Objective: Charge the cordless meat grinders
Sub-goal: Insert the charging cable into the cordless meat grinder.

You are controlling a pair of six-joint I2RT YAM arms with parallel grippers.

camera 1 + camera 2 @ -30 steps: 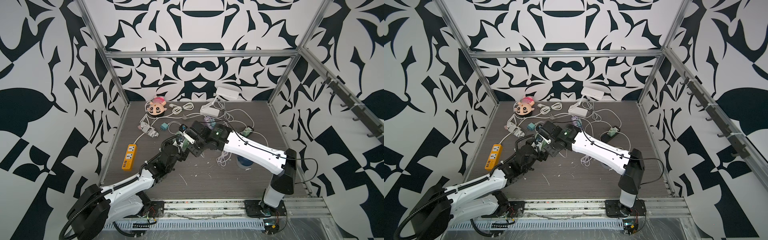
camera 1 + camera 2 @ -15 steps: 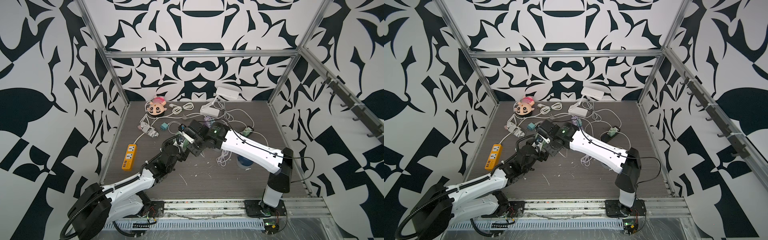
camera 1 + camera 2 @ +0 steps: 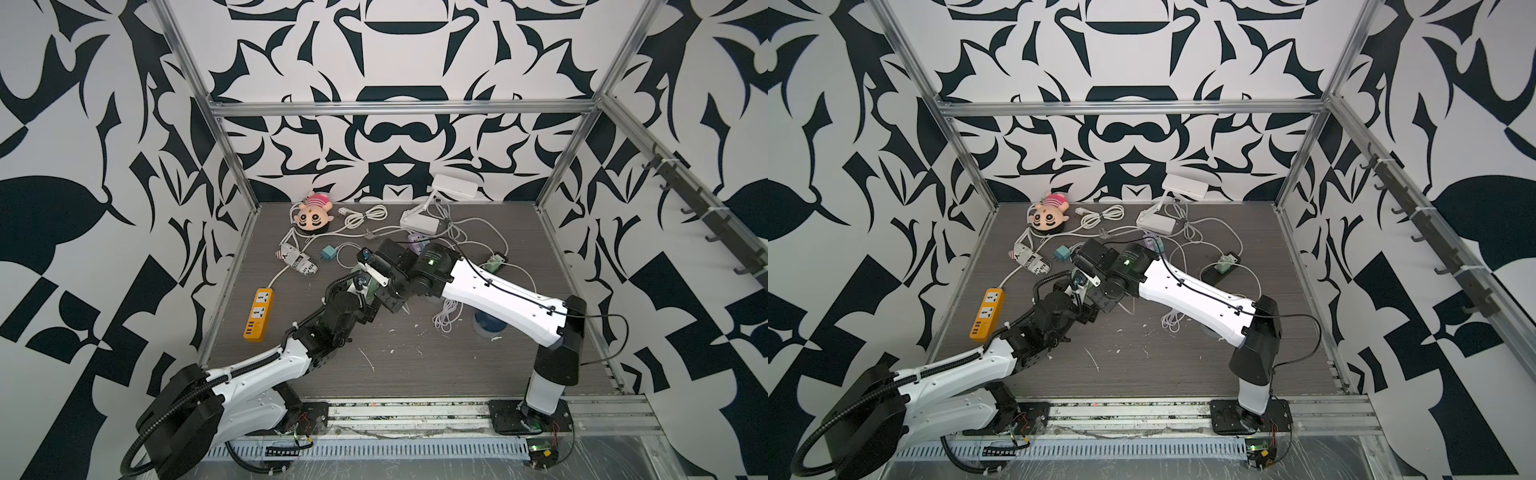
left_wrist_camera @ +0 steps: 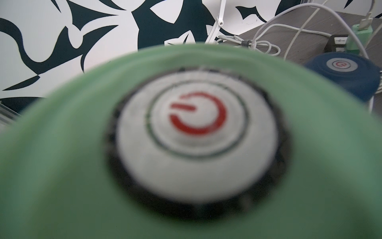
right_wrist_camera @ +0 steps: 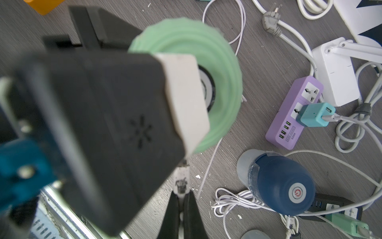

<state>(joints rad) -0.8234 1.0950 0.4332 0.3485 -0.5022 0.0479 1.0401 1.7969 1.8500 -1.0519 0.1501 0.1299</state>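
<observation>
Right tool [image 5: 182, 198] has crept left across top views; left tool [image 3: 360, 291] has stayed put. Left tool is spread wide, clamping mint green grinder [image 5: 217, 62] mid-table, button toward its own wrist. Right tool is pinched shut on white cable plug [image 5: 182, 182]. Plug tip points up-frame at grinder's lower rim, just short. Navy grinder [image 5: 279, 182] lies lower right.

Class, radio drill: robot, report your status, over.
Left gripper clamps mint green grinder. Right gripper shut on white cable plug, close by it. Navy blue grinder apart, clear.
</observation>
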